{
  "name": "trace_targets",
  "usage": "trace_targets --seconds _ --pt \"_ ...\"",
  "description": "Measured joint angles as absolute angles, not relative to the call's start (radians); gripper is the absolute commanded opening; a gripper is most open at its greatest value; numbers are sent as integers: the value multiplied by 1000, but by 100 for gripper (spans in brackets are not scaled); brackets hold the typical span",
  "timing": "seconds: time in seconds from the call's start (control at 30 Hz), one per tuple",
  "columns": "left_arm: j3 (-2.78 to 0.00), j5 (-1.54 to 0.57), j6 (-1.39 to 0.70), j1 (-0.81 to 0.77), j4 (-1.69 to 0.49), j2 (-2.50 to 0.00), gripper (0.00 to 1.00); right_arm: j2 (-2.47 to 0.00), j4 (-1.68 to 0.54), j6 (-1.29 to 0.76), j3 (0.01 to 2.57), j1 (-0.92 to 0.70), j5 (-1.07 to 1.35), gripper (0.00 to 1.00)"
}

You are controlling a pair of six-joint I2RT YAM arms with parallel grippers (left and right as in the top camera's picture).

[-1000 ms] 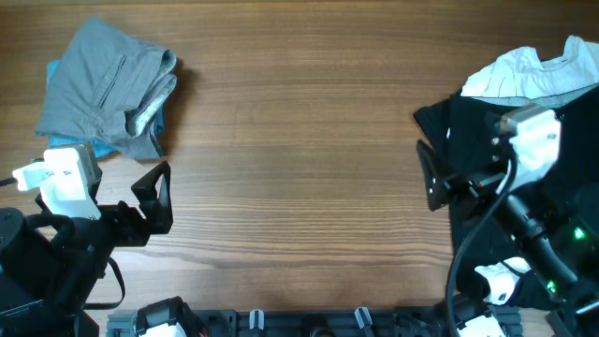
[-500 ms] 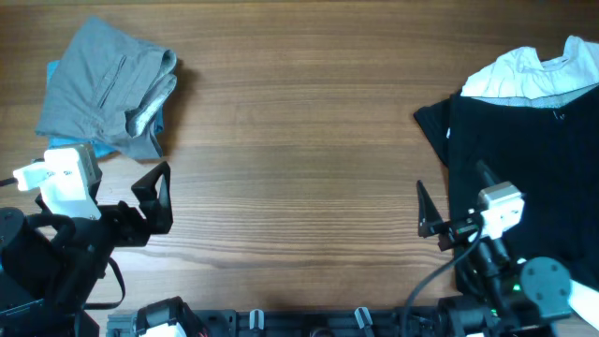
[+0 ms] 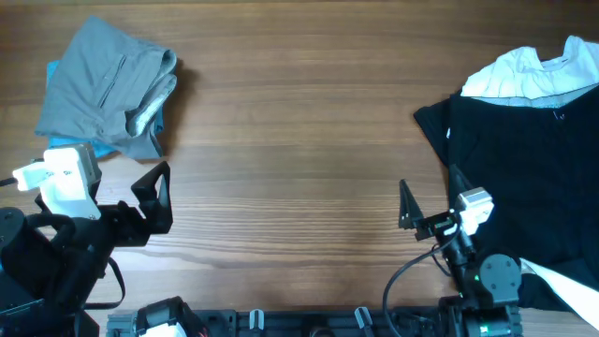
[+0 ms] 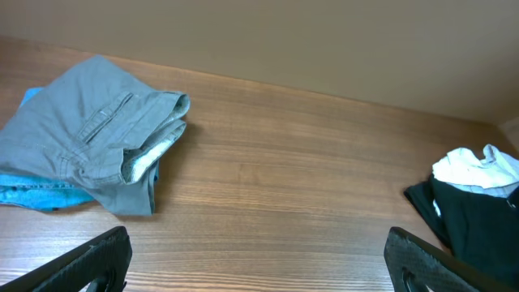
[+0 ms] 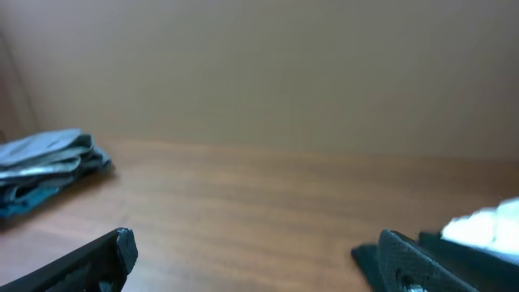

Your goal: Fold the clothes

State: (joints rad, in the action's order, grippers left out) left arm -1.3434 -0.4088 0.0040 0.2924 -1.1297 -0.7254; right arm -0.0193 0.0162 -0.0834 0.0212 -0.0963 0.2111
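Grey shorts (image 3: 105,86) bunched upper left atop denim shorts (image 3: 54,69), just above left gripper (image 3: 157,198), open, empty. Right gripper (image 3: 429,201) lower right, open.

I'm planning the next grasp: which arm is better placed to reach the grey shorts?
Left. The left hand is open and close to the grey shorts; the right hand sits far across the table, beside the black garment.

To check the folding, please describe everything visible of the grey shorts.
The grey shorts lie loosely folded at the table's far left corner. The cloth looks plain and woven, with a stitched pocket line and paler lining at the right edge. They rest on blue denim shorts. Nothing else touches them.
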Motion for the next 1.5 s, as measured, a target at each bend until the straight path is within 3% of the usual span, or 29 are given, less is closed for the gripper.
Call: trace_targets --seconds 1.13,1.5 --pt "-1342 -369 8 245 -1155 -722 100 -19 17 -94 6 -96 228 100" --pt "-996 -311 14 105 -637 -479 100 -19 17 -102 6 -96 229 100"
